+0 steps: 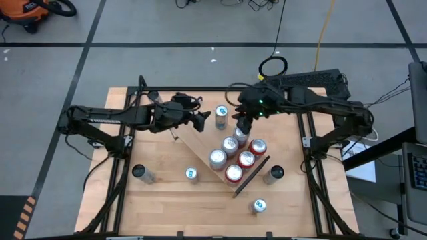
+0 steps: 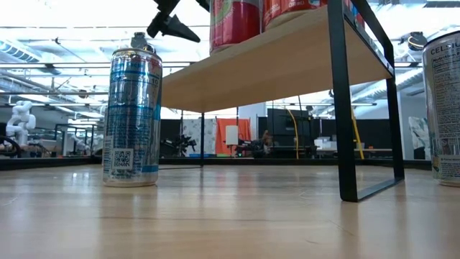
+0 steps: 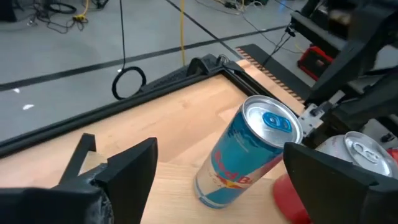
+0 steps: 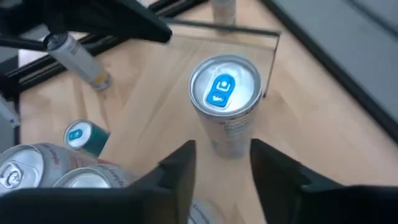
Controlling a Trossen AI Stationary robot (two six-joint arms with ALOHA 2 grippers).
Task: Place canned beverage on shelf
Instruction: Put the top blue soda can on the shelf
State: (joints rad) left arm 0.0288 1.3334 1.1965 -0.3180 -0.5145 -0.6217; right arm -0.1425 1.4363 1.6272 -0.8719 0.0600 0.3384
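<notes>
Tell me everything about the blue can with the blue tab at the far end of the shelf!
The blue can is a slim metal drink can, blue and silver with red lettering, silver top and blue tab, unopened. It stands upright on the shelf at its far end, apart from the other cans. The left gripper is open beside it; the right gripper is on its other side. Nothing grips it.

Grey floor (image 1: pixel 167 27) fills the upper part of the high view, crossed by dark tape lines (image 1: pixel 87 40). Orange vacuum (image 1: pixel 27 12) at upper left corner. Yellow cable (image 1: pixel 325 27) runs down from top right; black cable coil (image 1: pixel 273 65) lies just above the wooden table (image 1: pixel 173 207). Hazard-striped tape (image 1: pixel 27 212) at lower left.

Low view, behind the table: bright ceiling lights (image 2: pixel 65 43) across the top, dark benches mid-frame, an orange panel (image 2: pixel 230 137) at centre, a white figure (image 2: pixel 20 119) at far left.
</notes>
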